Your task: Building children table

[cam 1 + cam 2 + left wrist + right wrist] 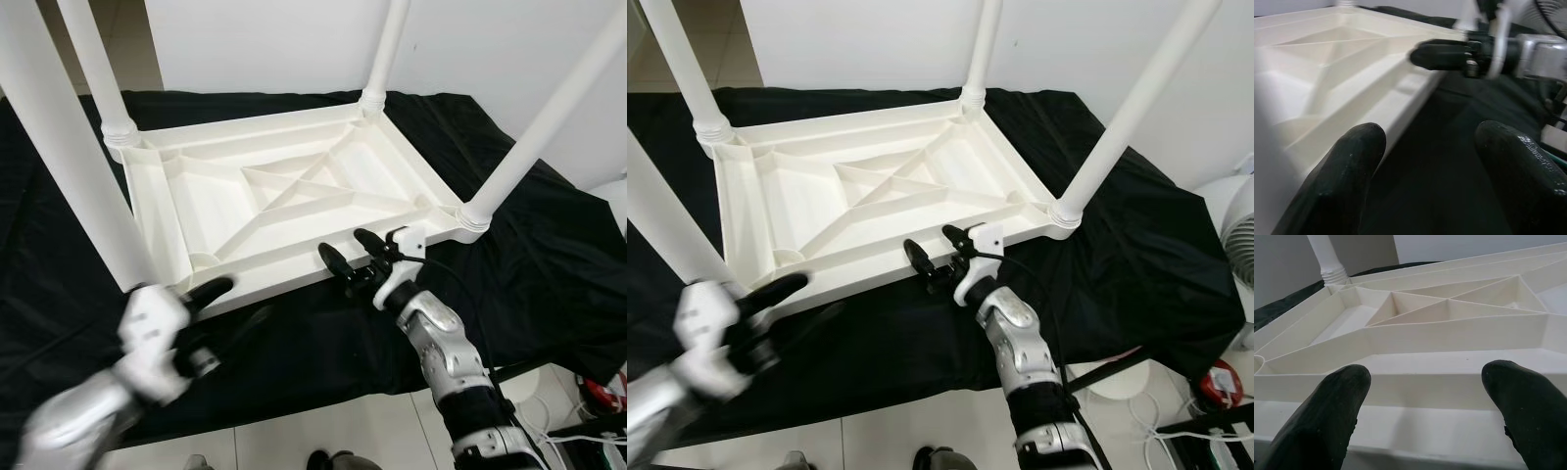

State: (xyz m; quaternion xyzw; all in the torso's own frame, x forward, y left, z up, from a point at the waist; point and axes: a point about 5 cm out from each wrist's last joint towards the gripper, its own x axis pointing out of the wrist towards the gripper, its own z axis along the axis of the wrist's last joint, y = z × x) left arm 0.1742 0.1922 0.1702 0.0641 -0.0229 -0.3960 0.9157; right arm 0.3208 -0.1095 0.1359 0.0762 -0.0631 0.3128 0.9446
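A white plastic children's table (294, 266) lies upside down on a black cloth, its ribbed underside facing up. All its legs stand upright in the corners: front left leg (69, 166), back left leg (93, 69), back right leg (387, 49) and front right leg (549, 117). My right gripper (350, 250) is open at the table's near rim, its fingers spread just over the edge (1449, 396). My left gripper (223, 311) is blurred and open, low beside the near rim close to the front left leg, with nothing between its fingers (1359, 147).
The black cloth (549, 255) covers a low platform and hangs over its front edge. Pale tiled floor (323, 431) lies below. A white fan (1229, 225) and cables with a red item (1220, 377) stand at the right. A white wall is behind.
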